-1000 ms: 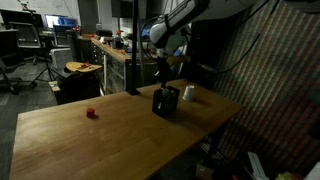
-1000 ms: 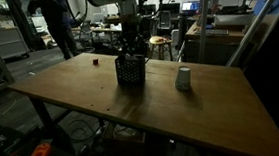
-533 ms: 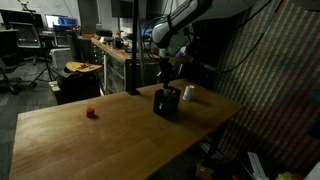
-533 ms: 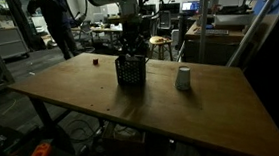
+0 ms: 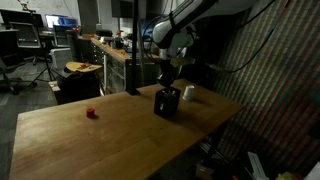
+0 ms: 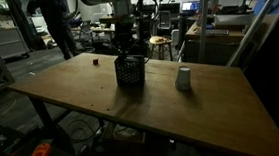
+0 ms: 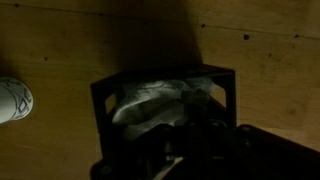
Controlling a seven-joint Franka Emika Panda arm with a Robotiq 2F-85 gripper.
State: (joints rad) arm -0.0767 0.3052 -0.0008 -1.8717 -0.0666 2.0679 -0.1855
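A black mesh container (image 5: pixel 166 103) (image 6: pixel 130 72) stands on the wooden table (image 5: pixel 100 140) (image 6: pixel 212 112). My gripper (image 5: pixel 166 82) (image 6: pixel 127 51) hangs straight down just over its open top. In the wrist view the container (image 7: pixel 160 78) holds a pale crumpled thing (image 7: pixel 150 102), and my gripper (image 7: pixel 195 140) is a dark shape low in the picture over the near rim. The jaws are too dark to make out there; they are shut, and nothing shows between them.
A white cup (image 5: pixel 189 94) (image 6: pixel 184 78) (image 7: pixel 12 100) stands upside down near the container. A small red object (image 5: pixel 90 113) (image 6: pixel 95 61) lies further off on the table. Behind are workbenches, chairs, and a person (image 6: pixel 53 20).
The arm has shifted very slightly above the container. The container, cup and red object have not moved.
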